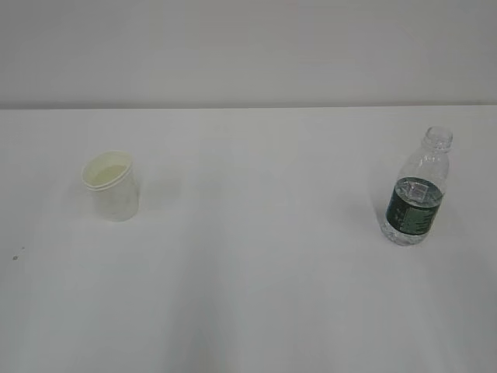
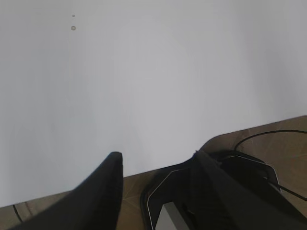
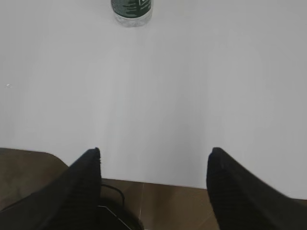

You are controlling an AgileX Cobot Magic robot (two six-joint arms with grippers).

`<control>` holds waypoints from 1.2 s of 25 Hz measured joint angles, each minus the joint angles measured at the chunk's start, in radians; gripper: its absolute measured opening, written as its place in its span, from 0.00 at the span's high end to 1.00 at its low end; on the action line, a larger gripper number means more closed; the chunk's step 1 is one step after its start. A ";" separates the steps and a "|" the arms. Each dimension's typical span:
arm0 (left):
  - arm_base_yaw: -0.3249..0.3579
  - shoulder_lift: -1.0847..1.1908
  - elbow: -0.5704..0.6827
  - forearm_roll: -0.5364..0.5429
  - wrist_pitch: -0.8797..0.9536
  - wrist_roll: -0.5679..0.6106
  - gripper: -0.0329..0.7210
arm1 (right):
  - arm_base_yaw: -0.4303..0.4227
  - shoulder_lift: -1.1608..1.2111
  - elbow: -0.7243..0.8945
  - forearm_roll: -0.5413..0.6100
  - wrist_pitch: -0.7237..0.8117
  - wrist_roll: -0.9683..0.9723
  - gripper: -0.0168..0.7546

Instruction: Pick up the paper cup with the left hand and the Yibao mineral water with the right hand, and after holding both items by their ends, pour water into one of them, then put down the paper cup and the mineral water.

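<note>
From my station I see both arms pulled back at the near edge of the table (image 1: 248, 295), neither one showing in the exterior view. My left gripper (image 2: 158, 160) hangs over the table's edge, its dark fingers spread apart with nothing between them, bare white tabletop ahead of it and brown floor with a black cable (image 2: 268, 134) under it. My right gripper (image 3: 153, 153) sits the same way at the edge, its fingers standing wide apart and empty.

The Yibao mineral water (image 3: 131, 10) lies well ahead of the right gripper, slightly left of its centre line, only the base and the dark green label showing at the top of the right wrist view. In the exterior view it stands upright, long axis vertical, uncapped mouth up, some water inside.

The paper cup (image 1: 113, 185) is outside the left wrist view, so I cannot place it against the left gripper directly; in the exterior view it stands on its base on the left side of the table, mouth up, well apart from the bottle.
</note>
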 joint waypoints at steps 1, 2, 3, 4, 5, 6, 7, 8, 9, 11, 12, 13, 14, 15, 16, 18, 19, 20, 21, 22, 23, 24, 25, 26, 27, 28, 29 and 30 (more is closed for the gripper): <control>0.000 0.000 0.000 -0.001 0.000 0.000 0.52 | 0.000 -0.020 0.011 0.000 0.002 0.000 0.31; 0.000 0.000 0.000 -0.004 -0.002 0.000 0.52 | 0.000 -0.039 0.016 0.000 0.002 0.000 0.31; 0.000 0.000 0.000 -0.006 -0.004 0.000 0.52 | 0.000 -0.053 0.019 -0.002 0.004 0.000 0.31; 0.000 0.000 0.000 -0.006 -0.007 0.000 0.52 | 0.000 -0.070 0.021 -0.002 0.004 0.000 0.31; 0.000 0.000 0.000 -0.008 -0.012 0.000 0.52 | 0.000 -0.085 0.021 -0.002 0.004 0.000 0.31; 0.000 0.000 0.000 -0.008 -0.014 0.000 0.52 | 0.000 -0.097 0.021 -0.002 0.004 0.000 0.31; 0.000 0.000 0.000 -0.008 -0.014 0.000 0.52 | 0.000 -0.105 0.021 -0.002 0.006 0.000 0.31; 0.000 0.000 0.000 -0.009 -0.016 0.000 0.52 | 0.000 -0.114 0.021 -0.002 0.010 0.000 0.31; 0.000 -0.002 0.000 -0.010 -0.016 0.000 0.52 | 0.000 -0.121 0.021 -0.002 0.016 0.000 0.31; 0.000 -0.022 0.002 -0.010 -0.018 0.000 0.53 | 0.000 -0.135 0.021 -0.003 0.023 0.000 0.31; 0.000 -0.040 0.002 -0.010 -0.022 0.000 0.53 | 0.000 -0.146 0.021 -0.003 0.023 0.000 0.31; 0.000 -0.059 0.002 -0.010 -0.024 0.000 0.53 | 0.000 -0.158 0.021 -0.003 0.025 0.000 0.31; 0.000 -0.086 0.002 -0.010 -0.028 0.000 0.53 | 0.000 -0.168 0.021 -0.003 0.025 -0.002 0.31; 0.000 -0.113 0.002 -0.010 -0.031 0.000 0.53 | 0.000 -0.182 0.021 -0.003 0.025 -0.002 0.31; 0.000 -0.140 0.002 -0.010 -0.034 0.000 0.53 | 0.000 -0.194 0.021 -0.003 0.025 -0.002 0.31; 0.000 -0.181 0.002 -0.010 -0.042 0.000 0.53 | 0.000 -0.213 0.021 -0.003 0.025 -0.002 0.31; 0.000 -0.200 0.002 -0.010 -0.044 0.000 0.53 | 0.000 -0.221 0.021 -0.004 0.025 -0.002 0.31; 0.000 -0.213 0.002 -0.010 -0.044 0.000 0.53 | 0.000 -0.229 0.021 -0.004 0.025 -0.002 0.31; 0.000 -0.227 0.002 -0.010 -0.044 0.000 0.53 | 0.000 -0.237 0.021 -0.004 0.025 -0.002 0.31; 0.000 -0.240 0.002 -0.011 -0.046 0.000 0.53 | 0.000 -0.245 0.021 -0.004 0.025 -0.002 0.31; 0.000 -0.253 0.002 -0.011 -0.046 0.000 0.53 | 0.000 -0.253 0.021 -0.004 0.025 -0.002 0.31; 0.000 -0.263 0.002 -0.012 -0.046 0.000 0.53 | 0.000 -0.259 0.021 -0.004 0.025 -0.002 0.31; 0.000 -0.272 0.002 -0.012 -0.046 0.000 0.53 | 0.000 -0.267 0.021 -0.004 0.025 -0.002 0.31; 0.000 -0.282 0.002 -0.012 -0.046 0.000 0.53 | 0.000 -0.276 0.021 -0.004 0.025 -0.002 0.31; 0.000 -0.293 0.002 -0.012 -0.046 0.000 0.53 | 0.000 -0.283 0.021 -0.002 0.025 -0.002 0.31; 0.000 -0.302 0.002 -0.012 -0.046 0.000 0.53 | 0.000 -0.291 0.021 -0.002 0.025 -0.002 0.31; 0.000 -0.313 0.002 -0.012 -0.046 0.000 0.53 | 0.000 -0.298 0.021 -0.002 0.025 -0.002 0.31; 0.000 -0.326 0.002 -0.012 -0.046 0.000 0.53 | 0.000 -0.305 0.021 -0.002 0.025 -0.002 0.31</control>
